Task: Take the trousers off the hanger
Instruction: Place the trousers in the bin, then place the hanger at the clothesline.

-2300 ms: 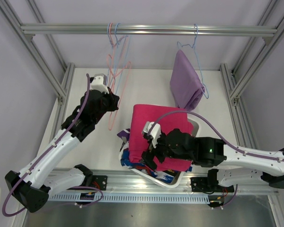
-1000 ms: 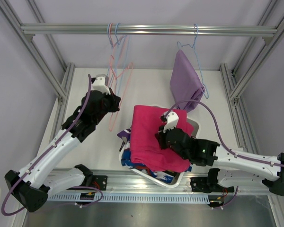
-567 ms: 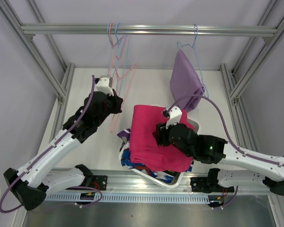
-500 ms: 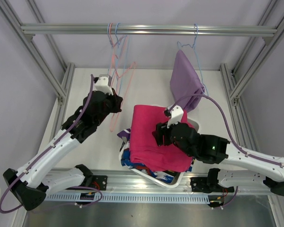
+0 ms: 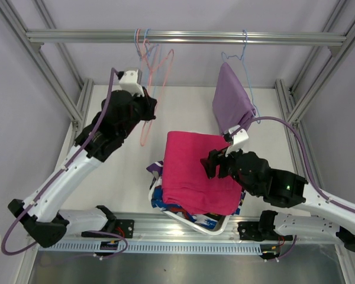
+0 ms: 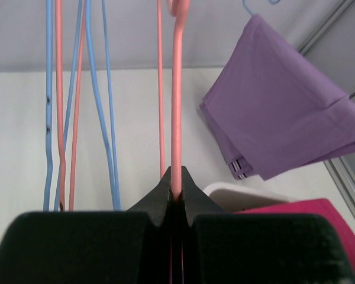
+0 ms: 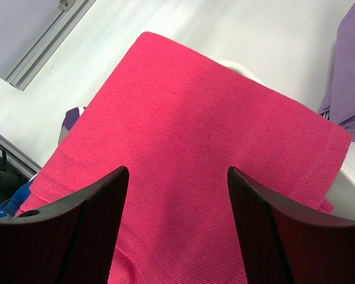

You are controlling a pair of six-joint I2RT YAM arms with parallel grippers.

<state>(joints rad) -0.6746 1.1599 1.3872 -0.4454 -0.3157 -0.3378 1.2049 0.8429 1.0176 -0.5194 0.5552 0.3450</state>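
White basket point(image 6: 242, 190) on table point(image 5: 189, 112), metal rail point(image 5: 189, 37) overhead.

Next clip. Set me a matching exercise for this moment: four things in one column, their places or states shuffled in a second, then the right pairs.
Column one
1. lilac trousers
2. pink trousers
3. salmon hanger
4. right jaws

Column two
A. open, above the pink trousers
B. clamped in the shut left jaws
C. draped on a blue hanger hooked on the rail
D. lying on top in the white basket

Pairs: 1-C, 2-D, 3-B, 4-A
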